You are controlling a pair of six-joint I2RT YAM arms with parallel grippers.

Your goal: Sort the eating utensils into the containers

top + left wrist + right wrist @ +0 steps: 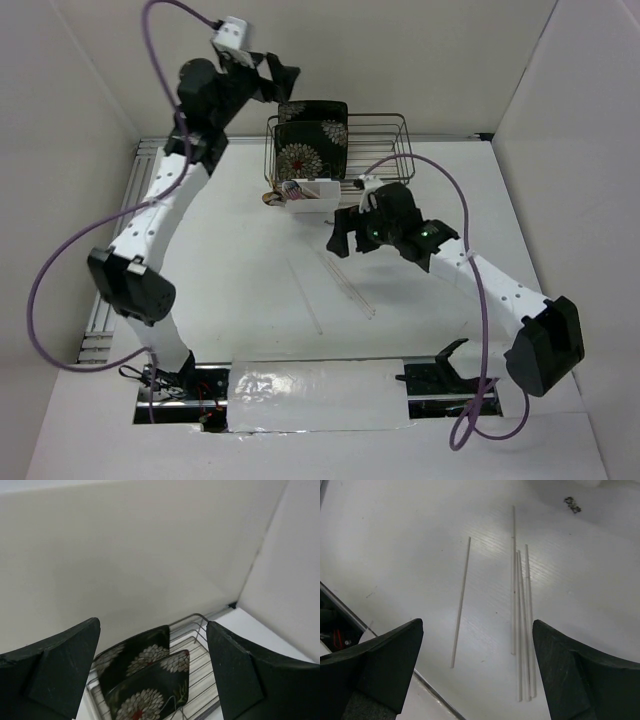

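Note:
Several pale chopsticks lie on the white table: a bundle (521, 630) and a single one (461, 600) apart to its left; in the top view the bundle (352, 290) is faint. My right gripper (345, 240) hangs open and empty above them; in the right wrist view it (477, 675) frames the sticks. The small white tub (308, 199) holds cutlery, including a pinkish handle, at the rack's front. My left gripper (282, 78) is raised high at the back, open and empty, above the black floral plates (145, 680).
A silvery wire rack (385, 145) stands at the back centre with two black floral plates (312, 140) upright in it. White walls close the back and sides. A metal rail (115, 215) runs along the table's left edge.

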